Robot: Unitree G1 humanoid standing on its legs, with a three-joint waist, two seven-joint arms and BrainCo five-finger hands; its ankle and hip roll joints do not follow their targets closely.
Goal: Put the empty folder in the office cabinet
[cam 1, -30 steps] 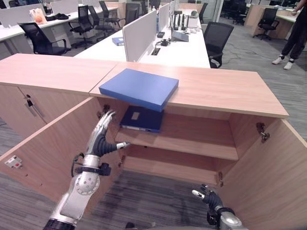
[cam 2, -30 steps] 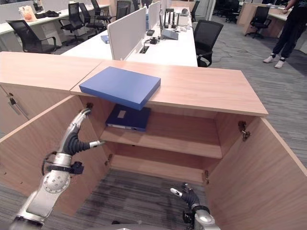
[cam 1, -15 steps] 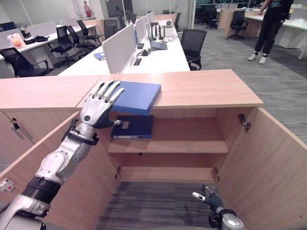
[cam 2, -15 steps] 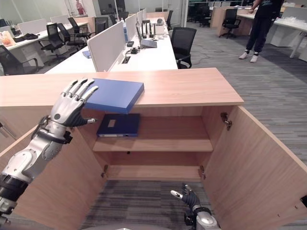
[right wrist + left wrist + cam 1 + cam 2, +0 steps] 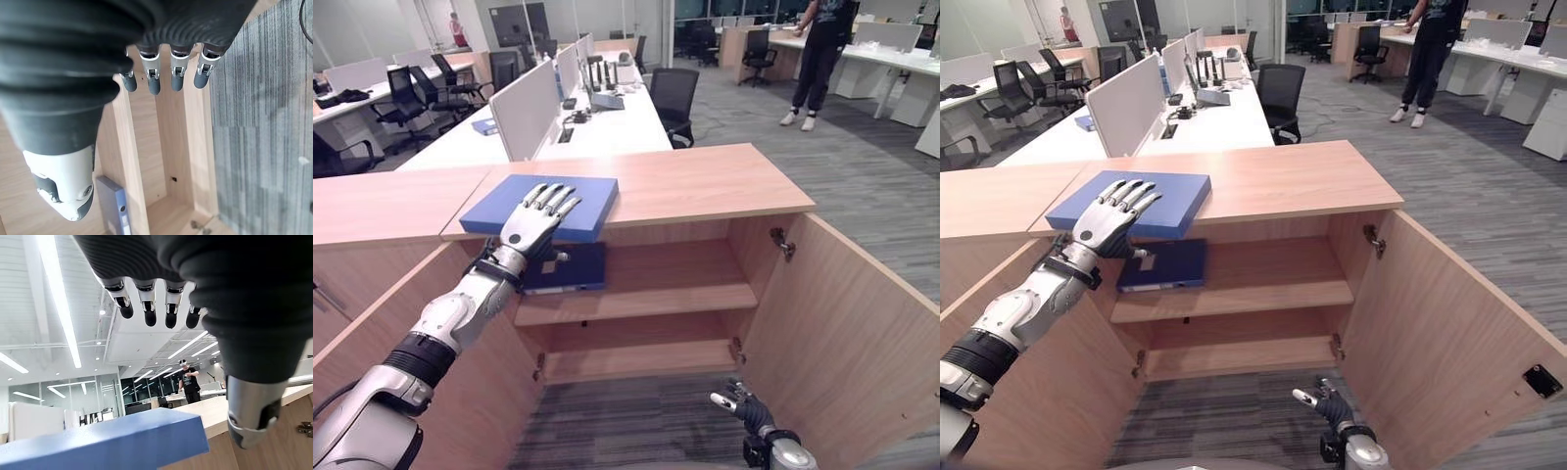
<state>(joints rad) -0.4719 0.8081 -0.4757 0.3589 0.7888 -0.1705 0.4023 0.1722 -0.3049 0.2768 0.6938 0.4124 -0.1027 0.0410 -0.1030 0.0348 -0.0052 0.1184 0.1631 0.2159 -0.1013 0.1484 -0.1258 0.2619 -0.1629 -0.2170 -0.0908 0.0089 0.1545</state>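
A flat blue folder (image 5: 592,201) lies on the wooden cabinet top (image 5: 705,181), its near corner jutting past the front edge. My left hand (image 5: 533,223) is stretched over its near edge, open, with straight fingers (image 5: 149,308) just above the blue cover (image 5: 112,440) and the thumb beside its edge. A darker blue folder (image 5: 576,270) lies flat on the upper shelf (image 5: 690,291) at the left. My right hand (image 5: 744,403) hangs low over the carpet in front of the cabinet, open and holding nothing.
Both cabinet doors stand wide open: the left door (image 5: 372,333) beside my left arm, the right door (image 5: 847,313) swung far out. A lower shelf (image 5: 646,357) lies beneath. Office desks, screens and chairs stand behind; a person (image 5: 818,49) stands far back right.
My left hand has risen from beside the left door up to the blue folder on the cabinet top. The camera has shifted. The right hand stays low.
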